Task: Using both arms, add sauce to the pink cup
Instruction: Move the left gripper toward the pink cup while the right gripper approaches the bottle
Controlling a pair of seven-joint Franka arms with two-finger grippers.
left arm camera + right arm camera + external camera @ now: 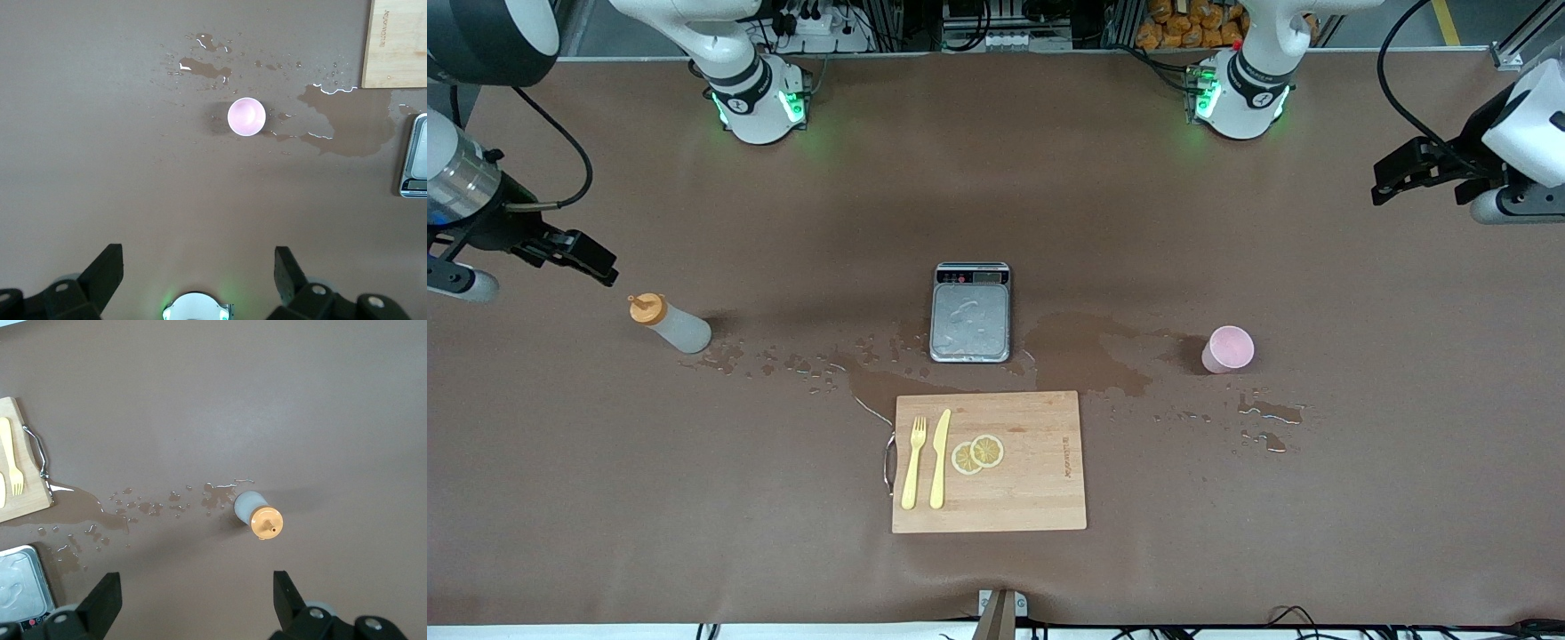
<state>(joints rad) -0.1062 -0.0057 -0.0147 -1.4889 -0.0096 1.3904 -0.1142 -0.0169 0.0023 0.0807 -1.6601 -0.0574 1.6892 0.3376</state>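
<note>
You are looking at a robotics lab set up as a mock kitchen. Two white Franka arms stand on bases with green status lights, bolted along one edge of a wide table covered in brown sheeting. Past that edge you see aluminium framing, power strips and loose black cables. On the table sit kitchen props: a steel scale, a wooden cutting board with a yellow plastic fork, a yellow plastic knife and lemon slices, among water puddles.
</note>
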